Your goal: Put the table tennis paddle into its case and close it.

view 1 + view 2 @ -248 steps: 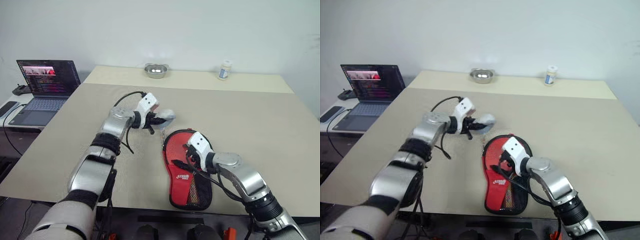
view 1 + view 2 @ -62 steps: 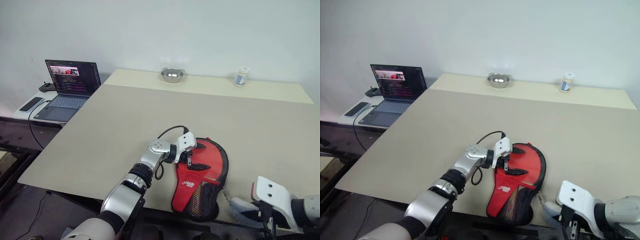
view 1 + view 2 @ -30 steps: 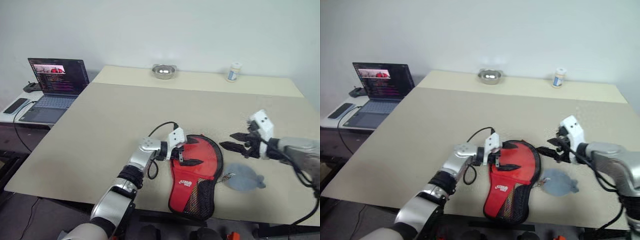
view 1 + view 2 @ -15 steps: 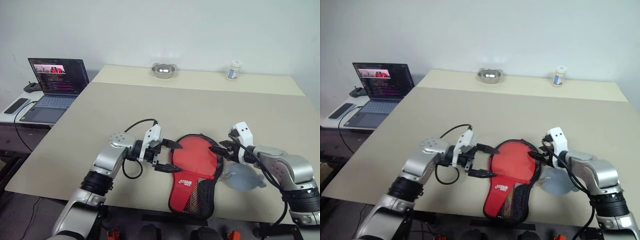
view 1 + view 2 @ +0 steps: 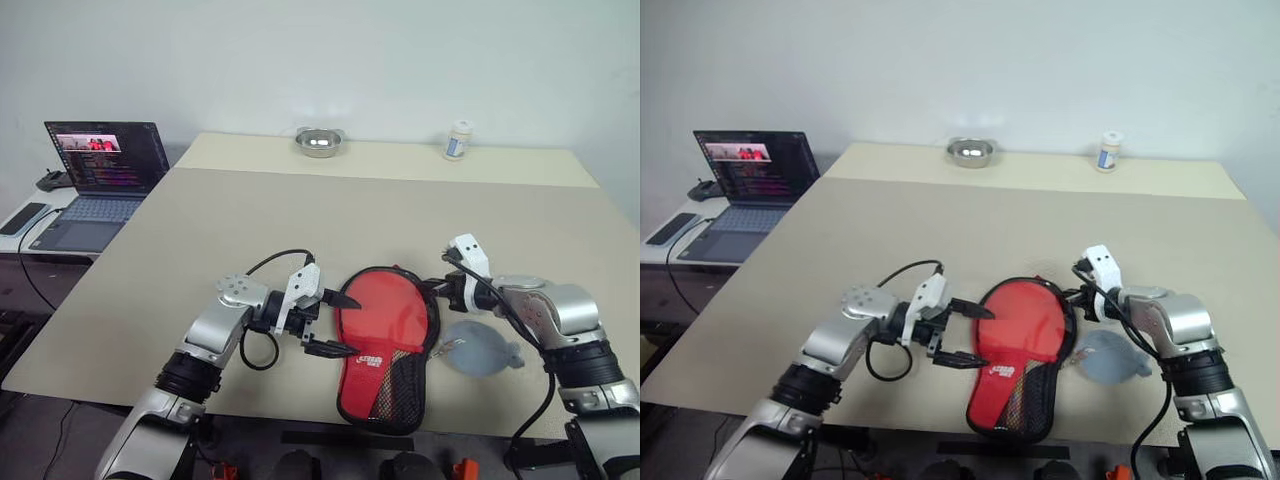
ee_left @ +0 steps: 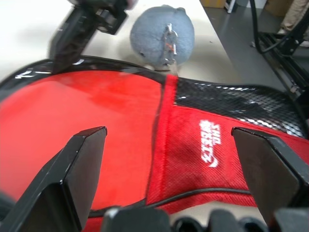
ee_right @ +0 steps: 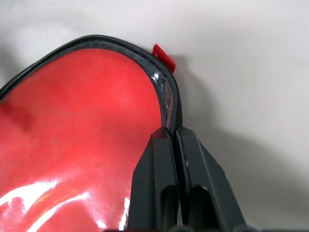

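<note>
Red fabric and black mesh face upward: the case [image 5: 385,345] lies flat near the front edge of the desk [image 5: 250,230], its round end toward the far side and the meshed handle end toward the robot. The table tennis paddle's own face cannot be told apart from the red cover, so I judge it to sit inside, with the job now at the closing stage. The right tool [image 5: 447,291] has its two fingers pressed together on the black rim [image 7: 166,104] at the case's right edge, beside a small red tab [image 7: 163,56]; this looks like a pinch on the zipper line, though whether the pull itself is caught I cannot tell. The left tool [image 5: 337,323] stands wide apart just off the case's left edge, holding nothing, probably ready to steady the cover. A grey pouch-like thing [image 5: 482,356] lies just beside the case on its right.
</note>
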Available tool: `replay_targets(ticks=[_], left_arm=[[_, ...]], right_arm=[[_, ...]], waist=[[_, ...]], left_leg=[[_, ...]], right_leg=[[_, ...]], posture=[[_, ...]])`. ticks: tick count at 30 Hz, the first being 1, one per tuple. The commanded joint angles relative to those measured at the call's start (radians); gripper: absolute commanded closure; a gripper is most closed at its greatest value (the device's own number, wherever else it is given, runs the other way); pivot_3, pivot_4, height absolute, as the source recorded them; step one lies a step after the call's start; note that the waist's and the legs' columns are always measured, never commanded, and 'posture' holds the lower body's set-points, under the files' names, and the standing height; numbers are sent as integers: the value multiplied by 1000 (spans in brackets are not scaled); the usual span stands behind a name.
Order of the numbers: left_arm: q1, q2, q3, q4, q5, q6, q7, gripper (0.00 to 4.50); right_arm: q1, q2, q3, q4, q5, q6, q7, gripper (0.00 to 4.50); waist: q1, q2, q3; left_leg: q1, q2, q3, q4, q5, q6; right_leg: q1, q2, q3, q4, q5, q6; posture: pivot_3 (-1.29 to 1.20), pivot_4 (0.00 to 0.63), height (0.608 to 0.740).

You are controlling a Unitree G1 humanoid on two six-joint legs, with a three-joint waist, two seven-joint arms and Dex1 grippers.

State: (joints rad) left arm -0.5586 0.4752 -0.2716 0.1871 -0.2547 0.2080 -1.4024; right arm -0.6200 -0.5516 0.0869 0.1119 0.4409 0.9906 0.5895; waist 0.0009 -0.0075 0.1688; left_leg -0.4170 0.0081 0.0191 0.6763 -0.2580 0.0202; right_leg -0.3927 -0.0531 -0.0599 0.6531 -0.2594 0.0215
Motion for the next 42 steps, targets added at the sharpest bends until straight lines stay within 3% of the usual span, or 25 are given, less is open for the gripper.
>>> replay_targets(ticks=[1,6,14,17,23,28,36,42], left_arm=[[-3,-8,-4,-31,-1,-19,10,0],[-10,-22,-11,-21,3,-23,18,0],[-13,-52,-23,-23,14,-17,39,0],[-20,-55,-26,-21,14,-17,45,0],[-48,-78,-30,31,29,-45,60,0],[-105,-109,-26,135,56,-105,79,0],[-171,-163,-48,348,110,-229,66,0],[-199,-201,-69,524,177,-332,69,0]], right_arm=[[-81,31,26,22,-32,-52,29,4464],[-137,71,61,71,-75,-85,56,4464],[-185,125,98,154,-153,-143,65,4464],[-192,137,75,177,-165,-153,55,3785],[-206,137,20,70,-128,-105,44,1714],[-184,62,-88,-147,-55,37,37,31],[36,-149,-274,-584,188,318,129,31],[258,-290,-422,-845,372,415,196,31]], waist=[[-3,0,0],[-4,0,1],[-5,-1,1],[-5,-1,1],[-3,0,1],[-2,-1,1],[12,-2,1],[13,-3,2]], left_leg=[[0,0,1,0,0,0],[-1,0,12,0,0,0],[0,1,16,0,0,0],[0,1,16,0,0,0],[-1,0,16,0,0,0],[-1,0,16,0,0,0],[-2,-1,16,0,0,1],[-1,0,15,0,-1,1]], right_leg=[[-1,0,1,1,0,0],[-12,0,13,12,0,0],[-13,1,17,12,0,0],[-14,1,18,12,0,0],[-14,0,18,12,0,0],[-14,0,18,12,0,0],[-14,0,17,9,0,0],[-13,0,16,10,0,0]], posture=[[0,150,740],[0,150,740],[0,150,740],[0,150,740],[0,150,740],[0,150,740],[0,150,740],[0,150,740]])
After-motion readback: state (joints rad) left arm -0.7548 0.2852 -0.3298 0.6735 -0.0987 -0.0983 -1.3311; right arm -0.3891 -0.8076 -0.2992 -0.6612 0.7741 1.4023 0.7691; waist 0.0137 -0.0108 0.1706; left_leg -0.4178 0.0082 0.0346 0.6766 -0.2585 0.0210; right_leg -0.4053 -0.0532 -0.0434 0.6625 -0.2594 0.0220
